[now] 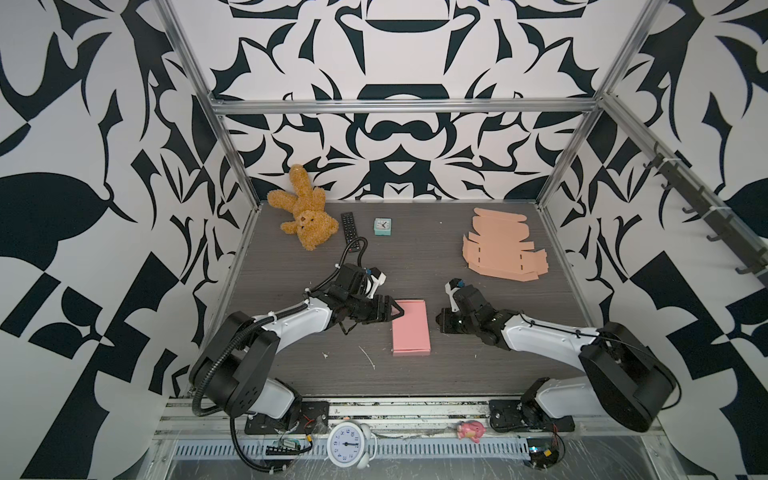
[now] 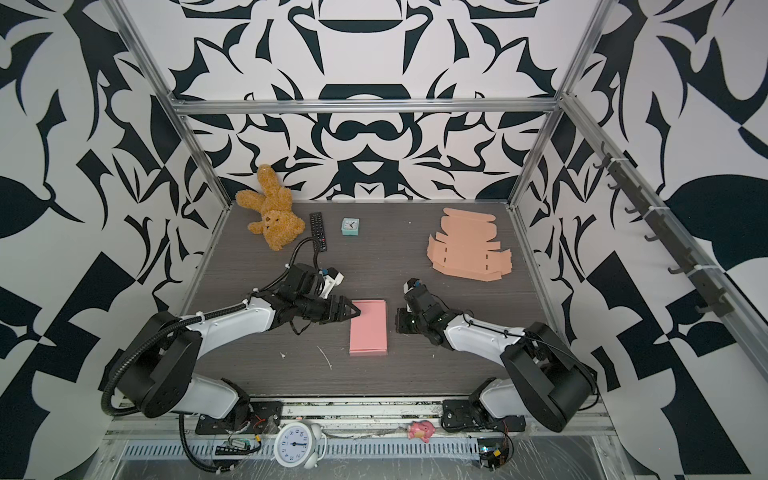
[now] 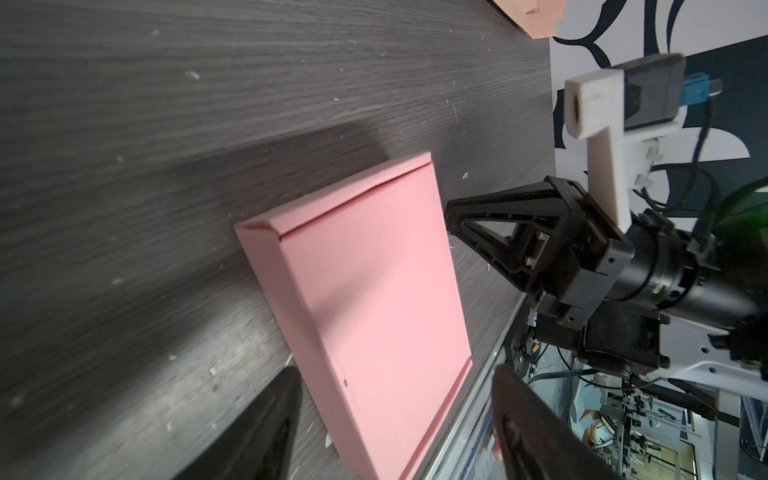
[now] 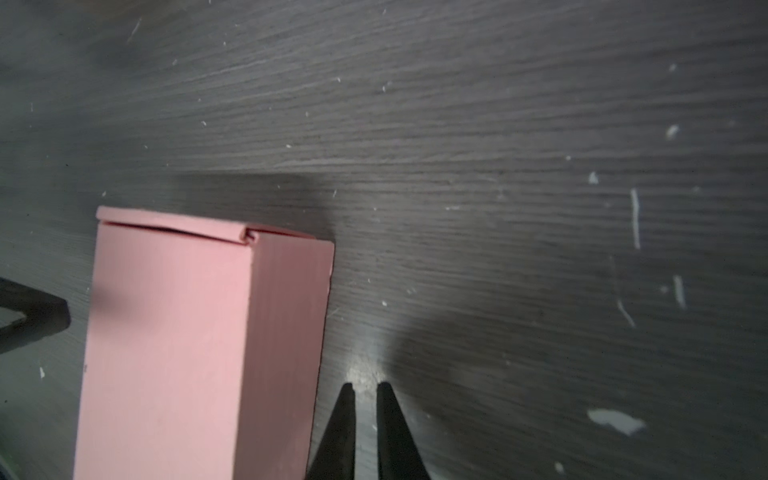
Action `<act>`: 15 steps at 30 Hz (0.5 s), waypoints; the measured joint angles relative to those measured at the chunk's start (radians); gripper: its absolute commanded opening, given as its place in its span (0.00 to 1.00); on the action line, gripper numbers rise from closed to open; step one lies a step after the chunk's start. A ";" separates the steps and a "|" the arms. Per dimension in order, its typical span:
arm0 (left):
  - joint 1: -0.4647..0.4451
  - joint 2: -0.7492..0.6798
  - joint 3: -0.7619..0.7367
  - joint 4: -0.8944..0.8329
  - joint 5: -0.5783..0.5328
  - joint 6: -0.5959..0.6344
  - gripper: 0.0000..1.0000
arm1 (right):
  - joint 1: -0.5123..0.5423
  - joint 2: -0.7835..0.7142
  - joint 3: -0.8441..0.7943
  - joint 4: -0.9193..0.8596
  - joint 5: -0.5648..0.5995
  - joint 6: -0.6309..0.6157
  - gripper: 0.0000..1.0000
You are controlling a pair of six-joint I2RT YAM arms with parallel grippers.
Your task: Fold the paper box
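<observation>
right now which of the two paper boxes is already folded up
The pink box: its sides and lid are closed into a block. The peach box, farther back on the right, lies as a flat unfolded sheet.

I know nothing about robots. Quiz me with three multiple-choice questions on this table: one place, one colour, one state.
1. Where on the table does the stack of flat cardboard blanks lie?
A. At the back right
B. At the front edge, between the arm bases
C. On top of the plush toy

2. What colour is the paper box at the table's middle?
A. Teal
B. Pink
C. Brown

3. What state is the paper box in?
A. Unfolded into a sheet
B. Lifted off the table
C. Folded shut, resting on the table

Answers:
1 A: both top views show the blanks at the back right.
2 B: it is pink in every view.
3 C: its lid is down and it sits on the wood.
</observation>
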 measured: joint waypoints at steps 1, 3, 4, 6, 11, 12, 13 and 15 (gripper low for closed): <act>0.000 0.013 0.006 0.000 0.003 0.003 0.74 | -0.004 0.013 0.009 0.008 -0.006 -0.004 0.13; 0.002 0.043 0.018 -0.001 0.008 0.007 0.73 | -0.010 0.041 0.027 0.022 -0.017 -0.014 0.12; 0.003 0.054 0.022 -0.001 0.010 0.008 0.73 | -0.011 0.051 0.033 0.028 -0.020 -0.018 0.12; 0.006 0.075 0.026 -0.002 0.012 0.010 0.72 | -0.017 0.080 0.050 0.042 -0.032 -0.024 0.12; 0.007 0.114 0.049 -0.003 0.018 0.011 0.70 | -0.023 0.143 0.076 0.082 -0.055 -0.034 0.11; 0.007 0.124 0.055 -0.001 0.020 0.011 0.70 | -0.024 0.153 0.077 0.092 -0.060 -0.035 0.11; 0.007 0.130 0.060 0.000 0.022 0.011 0.69 | -0.024 0.162 0.078 0.099 -0.063 -0.035 0.11; 0.008 0.139 0.064 0.003 0.023 0.008 0.69 | -0.027 0.174 0.078 0.111 -0.069 -0.035 0.10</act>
